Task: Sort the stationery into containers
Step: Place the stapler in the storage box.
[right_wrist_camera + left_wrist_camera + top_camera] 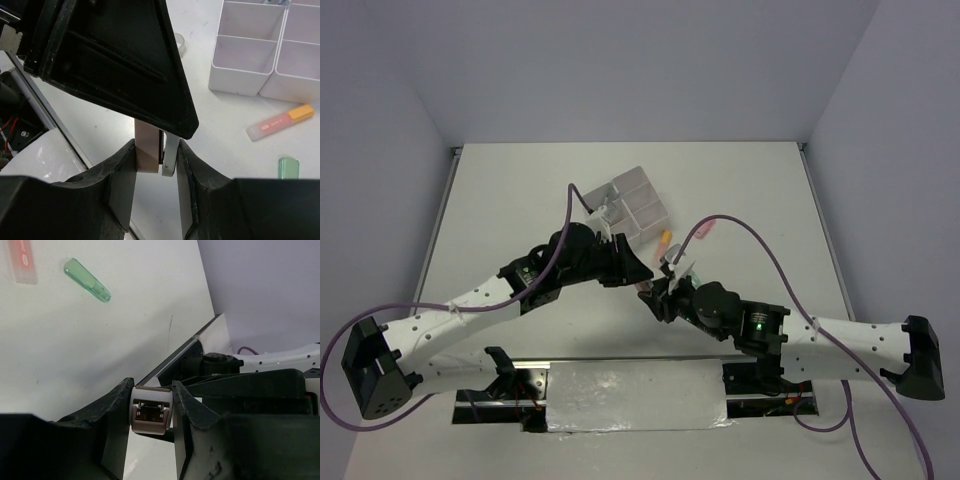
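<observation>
Grips the hollow tan-and-white case at table centre, pinched between the left gripper's [151,390] fingers. Clamps the same case from 4 o'clock in the right gripper [156,145], pincer pressed onto it. Shows the organiser [240,87] at 12 o'clock of the case, apart. Places the orange-capped pink highlighter [280,122] at 1 o'clock, with a green highlighter piece [288,167] near it.

A robotics lab test cell: a bare white counter [520,200] boxed in by plain lilac walls [380,130], with a left arm [470,300] and right arm [840,340] bolted to its near edge, loose purple cables [770,250] and exposed wiring [10,131].
</observation>
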